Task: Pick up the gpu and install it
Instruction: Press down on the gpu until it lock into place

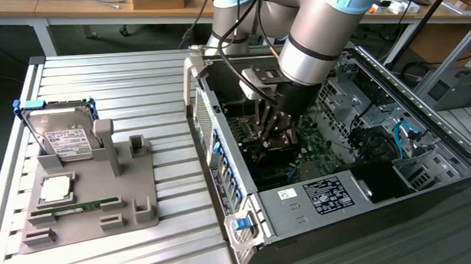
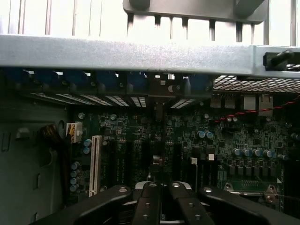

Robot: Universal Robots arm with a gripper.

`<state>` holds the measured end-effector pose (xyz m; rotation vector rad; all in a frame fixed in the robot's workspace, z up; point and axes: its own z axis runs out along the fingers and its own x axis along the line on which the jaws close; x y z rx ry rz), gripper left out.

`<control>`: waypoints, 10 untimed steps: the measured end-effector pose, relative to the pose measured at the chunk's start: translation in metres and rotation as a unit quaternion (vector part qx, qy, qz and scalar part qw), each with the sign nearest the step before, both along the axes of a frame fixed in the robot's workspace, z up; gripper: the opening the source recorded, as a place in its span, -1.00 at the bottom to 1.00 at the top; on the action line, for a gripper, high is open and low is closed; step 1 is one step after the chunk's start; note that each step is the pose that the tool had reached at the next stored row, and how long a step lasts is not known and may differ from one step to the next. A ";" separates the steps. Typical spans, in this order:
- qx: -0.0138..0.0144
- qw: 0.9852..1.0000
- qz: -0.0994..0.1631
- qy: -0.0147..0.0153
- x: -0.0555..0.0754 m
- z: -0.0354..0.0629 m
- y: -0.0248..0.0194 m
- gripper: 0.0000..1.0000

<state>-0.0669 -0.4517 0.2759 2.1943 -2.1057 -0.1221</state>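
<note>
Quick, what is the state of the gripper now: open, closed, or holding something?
Gripper: closed, inside the computer case over the motherboard; whether it holds anything cannot be told.

one computer case (image 1: 326,193), one hard drive (image 1: 61,136), one memory stick (image 1: 76,206) — one holder tray (image 1: 131,190).

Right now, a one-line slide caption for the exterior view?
Robot arm reaches into the open computer case, gripper low over the motherboard.

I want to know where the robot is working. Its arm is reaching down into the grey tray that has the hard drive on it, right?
Not quite. The exterior view shows the arm reaching down into the open computer case, above the motherboard. The grey tray with the hard drive sits apart, toward that view's left.
</note>
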 end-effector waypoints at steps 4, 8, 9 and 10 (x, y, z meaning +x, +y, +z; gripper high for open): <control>0.000 1.000 0.000 0.000 0.000 -0.0013 0.0000 -0.79; 0.000 1.000 0.000 0.001 0.000 -0.0035 0.0000 -0.79; 0.000 1.000 0.000 0.000 0.000 -0.0043 0.0000 -0.79; 0.000 1.000 0.000 0.000 0.000 -0.0048 0.0000 -0.79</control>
